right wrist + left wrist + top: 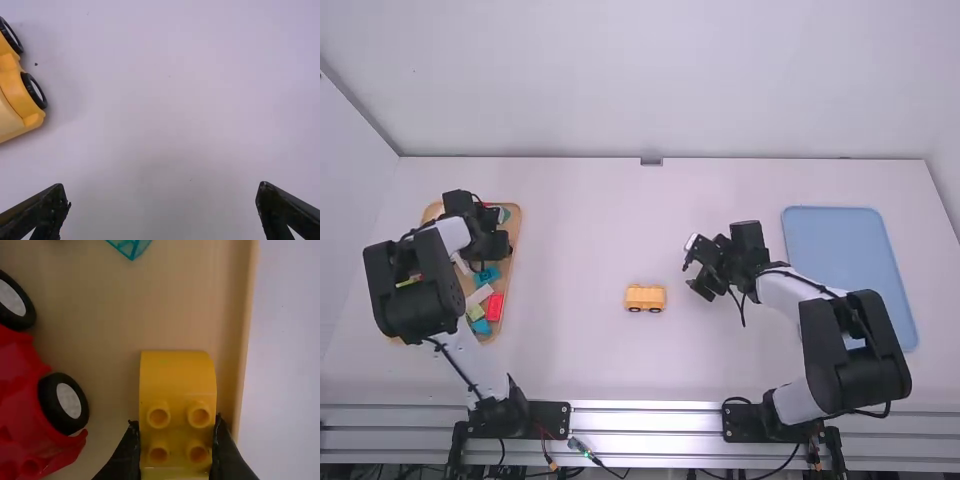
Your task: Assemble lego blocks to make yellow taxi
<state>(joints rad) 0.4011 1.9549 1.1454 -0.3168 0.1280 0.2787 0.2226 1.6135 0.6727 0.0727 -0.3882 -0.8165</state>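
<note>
1. Rails (pixel 645 420) of metal bounded the white table (pixel 590 370) on its near side, where both arms were mounted.
2. Beyond them, on the left, the near part of the wooden tray (pixel 514 255) was partly covered by the left arm (pixel 412 290). Red (pixel 494 306) and white (pixel 478 295) blocks were seen beside it.
3. On the right, the near part of the blue tray (pixel 832 212) was overlapped by the right arm (pixel 855 345).
4. Between the trays, the yellow car (pixel 645 297) was set on the table, well apart from both. In the right wrist view it was cut off at the edge.
5. Slightly farther, the right gripper (pixel 690 268) was held with fingers spread wide, room being left between it and the car.
6. Farther still, the left gripper (pixel 492 250) was placed over the wooden tray; a yellow block (pixel 177 385) was pinched between its fingers, just beside the rim. Whether the block touched the tray's floor could not be told. A red wheeled piece (pixel 25 400) and a teal piece (pixel 131 246) were cropped.
</note>
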